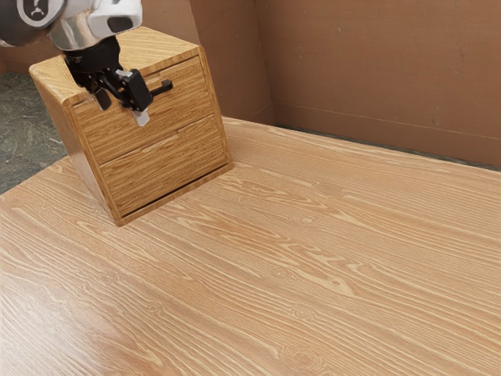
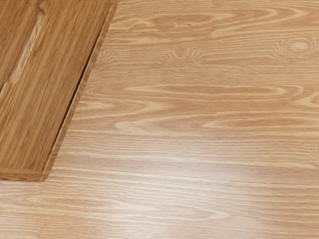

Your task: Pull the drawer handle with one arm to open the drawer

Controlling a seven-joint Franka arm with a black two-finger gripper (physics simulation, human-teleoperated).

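At the cabinet's top drawer, ext. view has the gripper hanging right in front of the drawer face, arm coming down over the cabinet's top edge. The handle, a short black bar, sticks out from behind the gripper toward the cabinet's far corner. The gripper body covers the rest of the bar, so can't tell if the jaws are wide, narrow or closed on it. Top drawer face looks flush w/ the cabinet frame, i.e. shut.

Ext. view alone gives the whole cabinet: two drawers stacked, lower drawer under the top one, also flush. The cabinet sits on the desk near the desk's back corner. A brown wall stands behind the cabinet and a strip of grey floor lies beside it, off the desk edge.

Wrist view adds a close look down the cabinet's front: a pale long groove cut into the wood, a thin dark seam beside the front panel, and the cabinet's bottom edge meeting the desk. Bare wood grain of the desk spreads out from the cabinet's foot.

Between the camera and the handle only the gripper itself is in the way.
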